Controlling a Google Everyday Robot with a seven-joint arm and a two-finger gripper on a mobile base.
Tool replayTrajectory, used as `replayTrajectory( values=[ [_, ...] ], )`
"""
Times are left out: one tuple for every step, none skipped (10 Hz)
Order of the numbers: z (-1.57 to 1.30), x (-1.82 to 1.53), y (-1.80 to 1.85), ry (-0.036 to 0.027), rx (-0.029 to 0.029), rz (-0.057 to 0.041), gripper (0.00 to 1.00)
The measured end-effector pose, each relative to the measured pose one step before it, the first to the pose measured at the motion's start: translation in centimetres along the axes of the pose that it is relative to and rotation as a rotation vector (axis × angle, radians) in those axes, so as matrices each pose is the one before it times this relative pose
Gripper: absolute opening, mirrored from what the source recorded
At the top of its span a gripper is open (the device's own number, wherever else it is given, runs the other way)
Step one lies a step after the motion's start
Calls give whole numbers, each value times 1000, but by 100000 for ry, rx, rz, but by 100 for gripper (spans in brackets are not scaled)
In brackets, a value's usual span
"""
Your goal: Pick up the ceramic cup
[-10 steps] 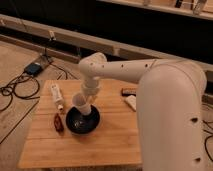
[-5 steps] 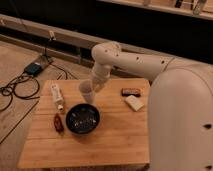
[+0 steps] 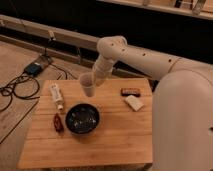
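One step looks close to complete from where we stand: the ceramic cup (image 3: 88, 84) appears to hang clear of the counter (image 3: 115, 142), above its rear edge and behind the black bowl (image 3: 82, 118), tilted a little with its mouth up. We judge the pick to be in its lift stage, with the grasp already made. What the next move calls for, as we see it, is a steady hold while the arm carries the cup upward, keeping it away from the bowl below and the white tube (image 3: 56, 95) lying to its left.

As for the tool (image 3: 95, 80), we find it at the end of the forearm, pressed against the cup's right side and upper rim. We read it as clamped on the cup, since the cup seems to have nothing under it and touches nothing else. How wide the tool stands we cannot tell beyond that; it is largely hidden behind the cup and the wrist.

Elsewhere on the counter we see a small red object (image 3: 58, 122) near the bowl, plus a dark bar (image 3: 131, 91) and a pale block (image 3: 133, 103) to the right, all well apart from the cup.
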Motion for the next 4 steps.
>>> replayTrajectory(
  values=[
    [55,24,229,94,-158,-298,0],
    [-11,-11,-59,-31,49,74,0],
    [-63,-17,-156,-102,60,236,0],
    [4,12,-77,17,42,86,0]
  ],
)
